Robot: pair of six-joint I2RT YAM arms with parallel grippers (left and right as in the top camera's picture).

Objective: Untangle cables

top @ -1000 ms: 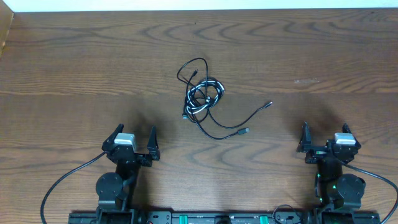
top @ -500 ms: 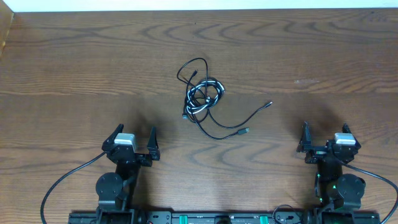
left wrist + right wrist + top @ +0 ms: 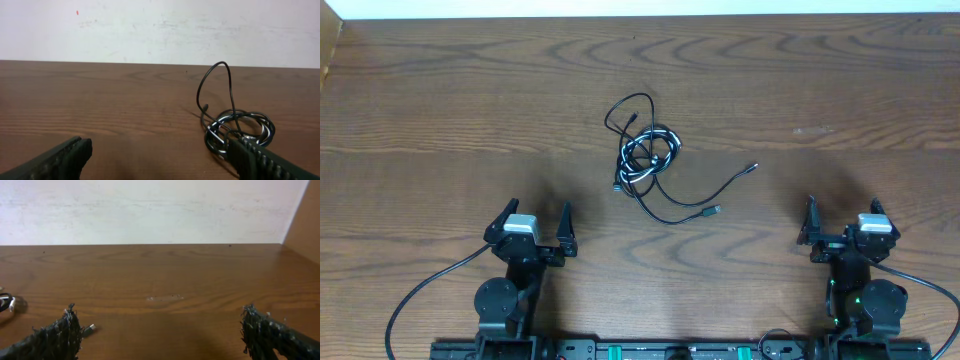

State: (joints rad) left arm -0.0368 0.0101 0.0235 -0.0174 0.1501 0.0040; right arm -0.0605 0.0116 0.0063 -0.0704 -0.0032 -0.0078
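Still tangled, the cables (image 3: 642,158) lie unmoved.

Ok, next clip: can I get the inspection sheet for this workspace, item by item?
Surface: dark wooden table, with a faint pale scuff right of centre.
Job's things: cables in one tangled bundle mid-table, black with a light strand; plug ends trail rightward.
Clutter: nothing seen.
Claws: left claw and right claw both open, empty, at the near edge, apart from the bundle.
Cables: thick arm cords loop beside the bases.
Surroundings: pale wall; wooden side panel on the right.
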